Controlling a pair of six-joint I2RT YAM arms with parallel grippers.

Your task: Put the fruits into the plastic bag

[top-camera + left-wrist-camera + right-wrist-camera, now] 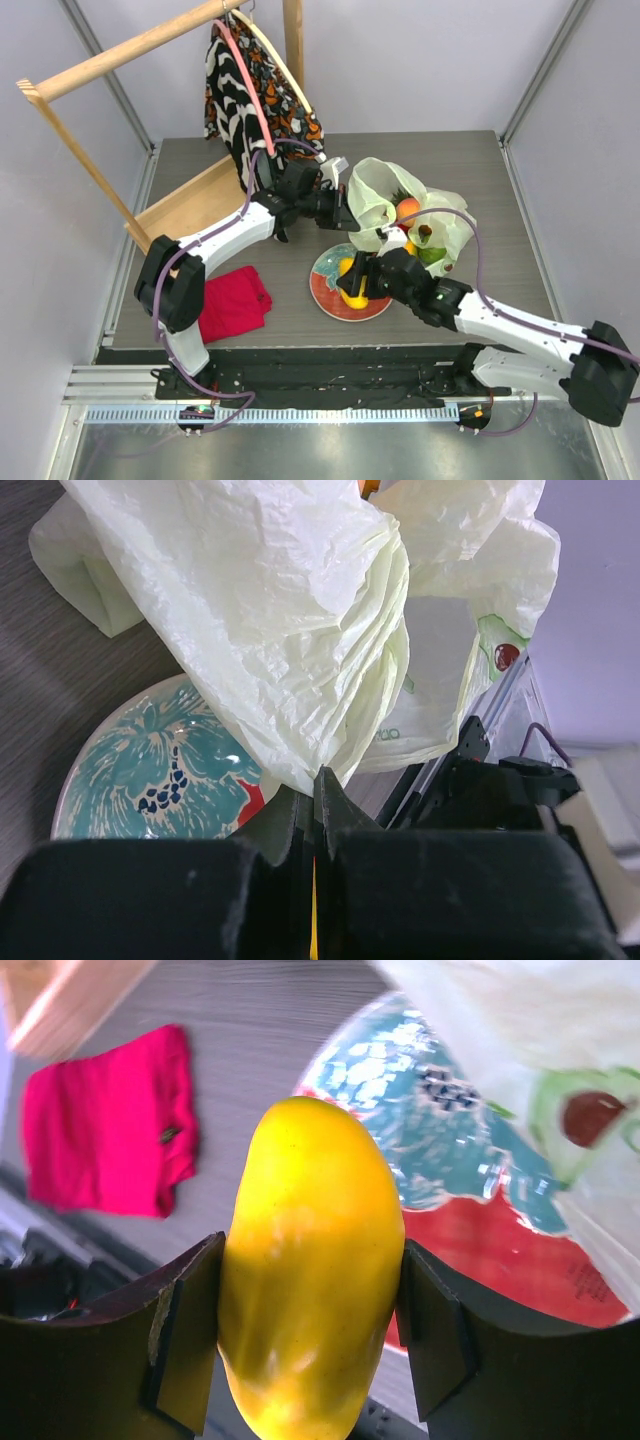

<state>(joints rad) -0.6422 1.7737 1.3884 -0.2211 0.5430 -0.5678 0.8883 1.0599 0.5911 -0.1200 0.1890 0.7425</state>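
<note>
Only the top view takes in the whole layout. The plastic bag stands right of centre on the far half of the table, its mouth open upward. The red plate lies just on its near side. A folded red cloth sits at the near left, and a black-and-white garment hangs from a wooden rack at the far left.

Through the bag's mouth, that view shows a peach uppermost and a green round fruit lower, toward the near side. A dark piece between them is too small to name.

The left wrist view gives what the overhead cannot. The left gripper has its fingers pressed together on a fold of the bag's pale film. From that pinch the film rises as a crumpled sheet above the plate's teal flower pattern.

The right wrist view shows the right gripper clamping a yellow mango between its two pads, the fruit filling the whole gap. The mango hangs over the plate, with the bag's printed side at the right edge of that view and the cloth off to the left. No view shows whether the mango touches the plate.
</note>
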